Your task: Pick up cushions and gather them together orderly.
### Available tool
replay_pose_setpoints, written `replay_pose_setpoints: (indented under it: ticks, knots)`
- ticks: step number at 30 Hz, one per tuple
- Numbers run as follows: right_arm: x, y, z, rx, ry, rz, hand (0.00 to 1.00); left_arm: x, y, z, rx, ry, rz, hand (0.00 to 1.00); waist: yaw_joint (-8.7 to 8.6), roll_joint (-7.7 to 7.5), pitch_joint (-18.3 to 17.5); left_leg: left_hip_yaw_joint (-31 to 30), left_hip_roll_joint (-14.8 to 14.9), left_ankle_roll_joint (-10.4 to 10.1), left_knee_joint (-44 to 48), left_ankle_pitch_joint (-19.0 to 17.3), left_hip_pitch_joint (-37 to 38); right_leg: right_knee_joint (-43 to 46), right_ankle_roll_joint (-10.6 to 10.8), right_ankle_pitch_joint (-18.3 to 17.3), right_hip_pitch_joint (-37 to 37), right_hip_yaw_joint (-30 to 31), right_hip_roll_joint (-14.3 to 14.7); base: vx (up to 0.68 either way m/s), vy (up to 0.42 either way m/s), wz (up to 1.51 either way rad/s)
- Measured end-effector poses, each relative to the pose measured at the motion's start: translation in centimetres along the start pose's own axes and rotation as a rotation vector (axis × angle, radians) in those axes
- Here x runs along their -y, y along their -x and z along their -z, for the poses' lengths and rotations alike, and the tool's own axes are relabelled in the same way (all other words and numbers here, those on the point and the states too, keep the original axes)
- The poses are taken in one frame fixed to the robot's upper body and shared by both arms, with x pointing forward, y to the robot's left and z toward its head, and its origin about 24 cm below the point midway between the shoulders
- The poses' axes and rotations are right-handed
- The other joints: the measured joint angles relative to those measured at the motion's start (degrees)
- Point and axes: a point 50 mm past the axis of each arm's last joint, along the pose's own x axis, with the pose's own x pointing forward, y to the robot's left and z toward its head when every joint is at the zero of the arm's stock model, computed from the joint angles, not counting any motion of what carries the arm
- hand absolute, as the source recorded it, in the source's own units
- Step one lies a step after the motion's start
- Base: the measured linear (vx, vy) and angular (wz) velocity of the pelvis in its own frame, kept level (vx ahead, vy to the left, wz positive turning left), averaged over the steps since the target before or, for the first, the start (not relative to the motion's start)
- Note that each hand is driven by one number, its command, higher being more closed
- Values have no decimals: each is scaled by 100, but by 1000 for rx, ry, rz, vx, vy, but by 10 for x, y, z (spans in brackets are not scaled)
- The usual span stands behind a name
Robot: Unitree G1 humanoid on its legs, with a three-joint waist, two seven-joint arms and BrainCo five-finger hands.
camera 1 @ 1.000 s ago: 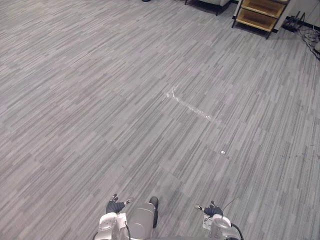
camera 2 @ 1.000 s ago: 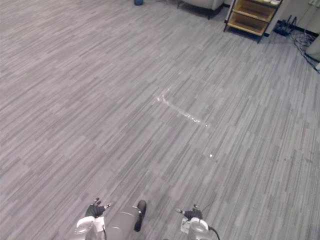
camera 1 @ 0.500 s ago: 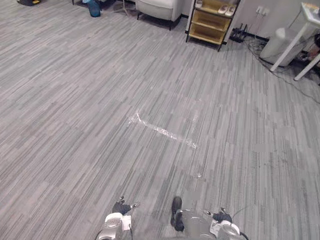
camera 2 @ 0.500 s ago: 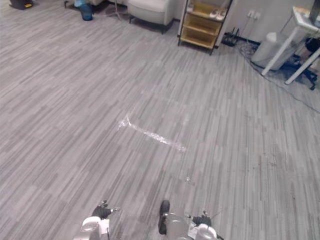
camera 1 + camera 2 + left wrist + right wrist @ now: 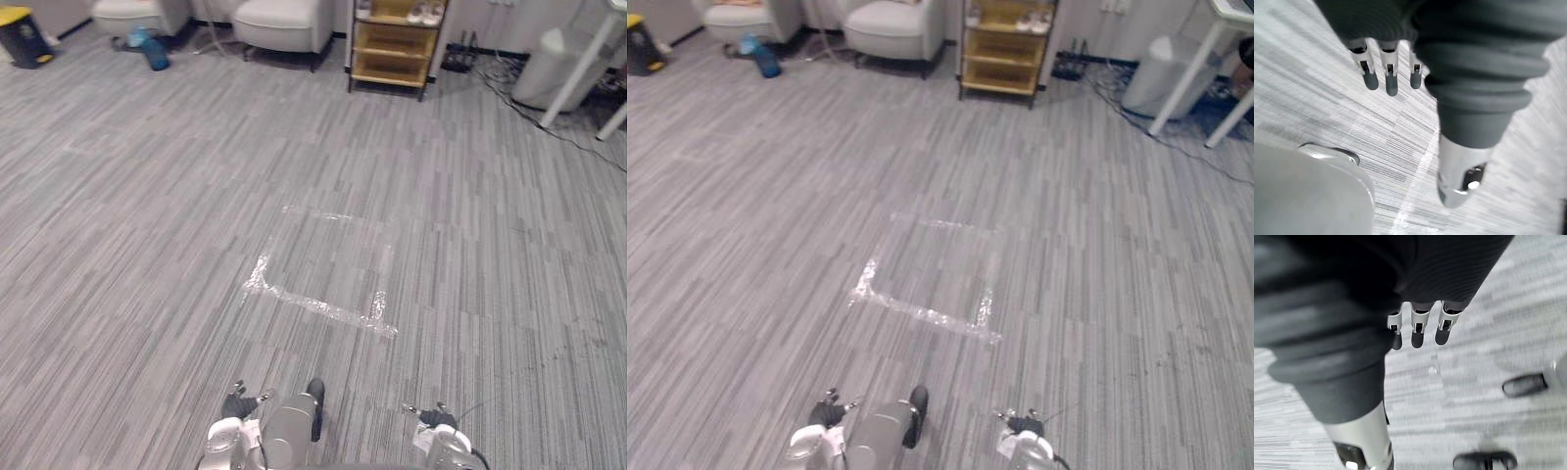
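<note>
The step in hand looks like the search: the robot faces a stretch of grey striped floor [image 5: 147,245] with a tape square [image 5: 318,306] marked on it, and neither hand carries anything. The left hand [image 5: 238,403] hangs on the near side of the tape square, toward its left corner. The right hand [image 5: 432,418] hangs on the near side too, past its right corner. In the left wrist view the fingers [image 5: 1391,81] point straight down at the carpet, spread wide and holding nothing. In the right wrist view the fingers [image 5: 1419,333] hang the same way, loose and empty.

Well beyond the tape square, two pale armchairs [image 5: 281,20] stand side by side. A wooden shelf unit [image 5: 392,44] stands just right of them and a white bin [image 5: 549,64] further right. A blue wastebasket [image 5: 152,54] and a yellow-and-black bin [image 5: 18,34] sit beyond the square's left side. The cushions may be lying on the armchairs' seats, but from here they are too small to tell apart from the upholstery.

The tape square is probably the gathering spot, and it is bare. The next move calls for walking past the square toward the armchairs, finding the first cushion, then bending and closing both hands on its edges.
</note>
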Motion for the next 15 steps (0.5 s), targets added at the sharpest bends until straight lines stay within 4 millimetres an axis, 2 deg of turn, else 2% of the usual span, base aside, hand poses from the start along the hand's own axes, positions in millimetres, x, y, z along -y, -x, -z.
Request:
replay_pose_setpoints:
  ticks: [1,2,3,4,5,6,7,8,9,10,11,12,13,14,15]
  knots:
    - [0,0,2,-4,5,-2,0,-1,0,0,1,-2,-2,0,7,-52,-23,45,-15,27,41,-65,37,131,32,-13,-21,14,-29,581,117,-22]
    - [0,1,5,-10,13,-5,0,-3,-1,-2,6,-13,-2,0,23,-127,-67,105,-31,64,31,-237,186,696,313,-32,-196,33,-14,532,89,-34]
    - [0,2,9,-14,15,-11,0,-1,0,-1,-1,-30,14,0,7,-163,-49,98,-43,69,-191,-569,683,2442,1169,185,-809,-49,20,609,88,-25]
    - [2,4,14,-25,24,-13,0,0,-1,-1,-5,-53,28,0,-64,-192,-35,26,-99,75,-280,-663,973,3496,1746,502,-1221,-118,-26,494,53,-7]
    - [3,4,18,-32,32,-11,0,1,-1,-1,-8,-66,37,0,-100,-203,-37,-18,-138,80,-347,-714,1139,4042,1779,564,-1410,-213,-74,593,30,23]
    - [11,5,14,4,42,1,0,6,0,1,-18,-85,57,0,-207,-185,-32,-75,-194,98,-725,-854,1915,5347,1341,407,-2041,-684,-326,490,13,21]
    - [14,6,15,11,40,5,0,7,0,0,-15,-81,60,0,-251,-154,-48,-110,-186,110,-929,-911,2237,5460,1131,293,-2309,-904,-408,494,10,19]
    - [15,6,14,18,39,5,0,8,-1,-1,-12,-80,62,0,-269,-157,-48,-136,-176,131,-1029,-943,2404,5429,1040,242,-2438,-1012,-442,371,-19,21]
    - [15,6,11,33,36,4,0,10,-2,-3,-8,-79,65,0,-351,-161,-47,-235,-117,120,-1202,-1065,2725,5109,825,91,-2779,-1297,-479,587,-60,27]
    - [16,4,7,40,34,4,0,11,-2,-1,-22,-81,67,0,-448,-147,-34,-283,-14,109,-1410,-1151,3111,4305,681,-5,-3012,-1608,-448,484,-57,26]
    - [17,4,6,40,33,6,0,10,-2,1,-28,-82,67,0,-470,-141,-33,-293,22,110,-1495,-1152,3232,3988,655,5,-3080,-1689,-417,536,-73,21]
    - [20,4,6,38,24,14,0,10,-1,4,-41,-85,67,0,-527,-128,-38,-334,127,110,-1727,-1154,3508,2963,542,161,-3248,-1821,-288,620,-127,44]
    - [22,3,9,22,28,20,0,9,-1,6,-50,-100,69,0,-635,-146,-38,-577,181,110,-1806,-1153,3676,1564,487,682,-3257,-1683,-66,620,-127,53]
    - [23,3,10,16,19,23,0,9,-1,7,-51,-108,71,0,-657,-176,-44,-678,167,110,-1788,-1153,3699,1196,475,864,-3259,-1582,-33,807,-263,68]
    - [27,3,13,2,25,33,0,7,1,14,-73,-115,70,0,-713,-227,-70,-989,140,64,-1698,-1178,3819,625,334,1400,-3254,-1396,73,564,-235,53]
